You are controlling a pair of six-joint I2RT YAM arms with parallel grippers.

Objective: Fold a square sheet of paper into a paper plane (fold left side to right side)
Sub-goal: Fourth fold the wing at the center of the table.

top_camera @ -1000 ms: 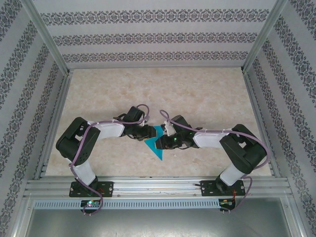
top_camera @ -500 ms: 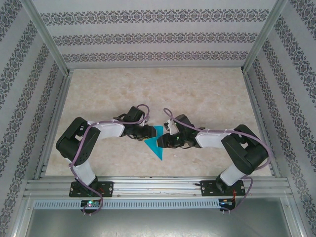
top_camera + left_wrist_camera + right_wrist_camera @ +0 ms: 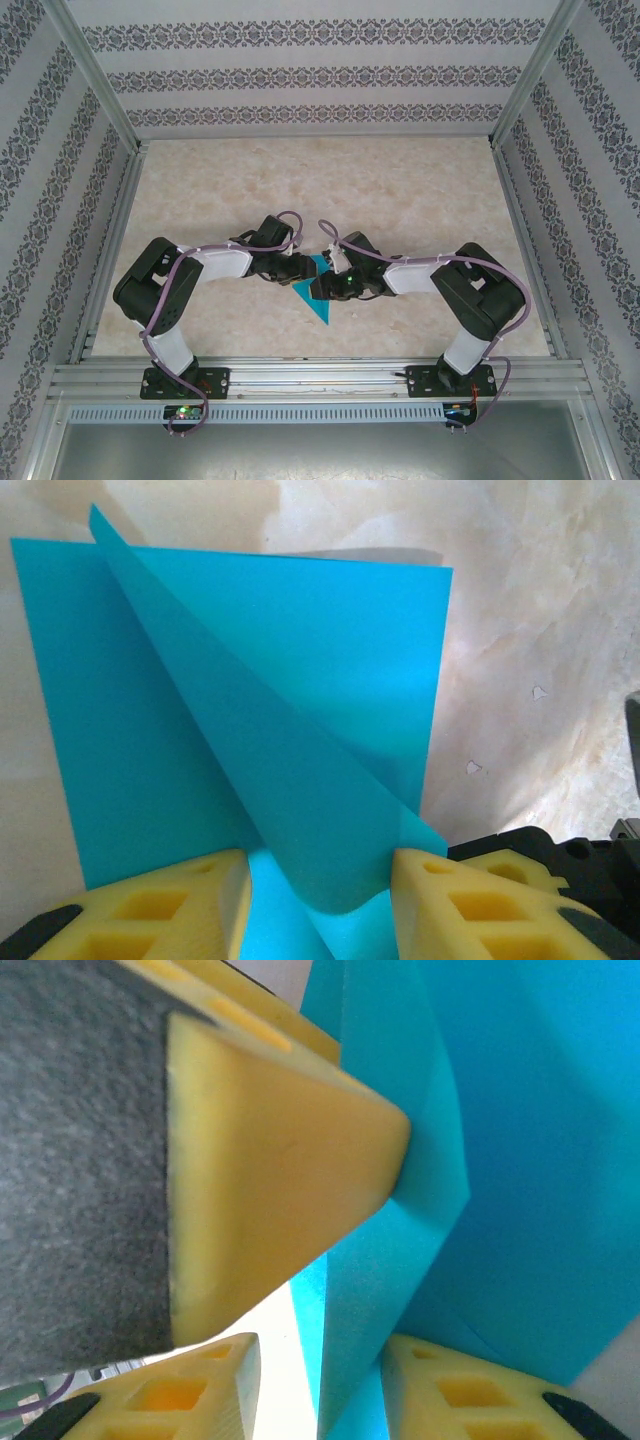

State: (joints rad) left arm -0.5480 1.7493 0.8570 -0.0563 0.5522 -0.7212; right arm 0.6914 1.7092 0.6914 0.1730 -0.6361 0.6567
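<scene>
The square sheet of paper [image 3: 321, 300] is teal and lies mid-table folded into a triangle pointing toward the near edge. My left gripper [image 3: 300, 270] meets it from the left and my right gripper [image 3: 326, 286] from the right. In the left wrist view a raised flap of the sheet of paper [image 3: 300, 680] curls between my yellow foam fingers [image 3: 160, 910]. The left gripper [image 3: 320, 910] stands open, and the flap touches the right-hand finger. In the right wrist view an upright edge of the sheet of paper [image 3: 540, 1160] passes through the right gripper [image 3: 320, 1390], which is open. A left finger [image 3: 280, 1180] presses beside that edge.
The beige marbled table [image 3: 400, 190] is walled by patterned panels and aluminium posts. A metal rail [image 3: 320, 378] runs along the near edge behind the arm bases. The right gripper's black body [image 3: 570, 860] sits close at the left wrist view's lower right.
The right arm drew slightly right half a second ago, then came back left onto the paper with its elbow pulled in. The left arm and the sheet have stayed put.
</scene>
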